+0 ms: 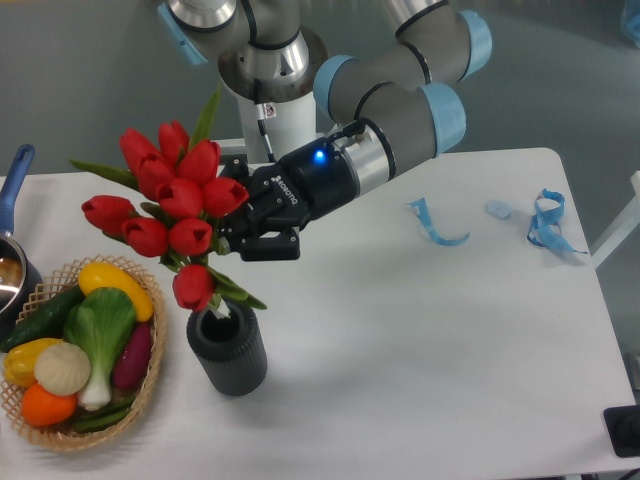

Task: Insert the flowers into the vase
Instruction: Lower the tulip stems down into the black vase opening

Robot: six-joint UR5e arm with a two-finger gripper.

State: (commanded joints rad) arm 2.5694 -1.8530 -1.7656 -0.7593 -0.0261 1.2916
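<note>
The flowers [168,195] are a bunch of red tulips with green stems and leaves, held tilted with the blooms up and to the left. My gripper [238,240] is shut on the stems just below the blooms, coming in from the right. The vase [227,352], a short dark grey ribbed cylinder, stands on the white table right under the bunch. The lowest tulip [193,286] and the stem ends hang at the vase's mouth. How deep the stems reach inside is hidden.
A wicker basket [150,385] of plastic vegetables sits just left of the vase. A pot with a blue handle [12,180] is at the far left edge. Blue straps [436,226] [547,222] lie at the right. The table's front edge is close below the vase.
</note>
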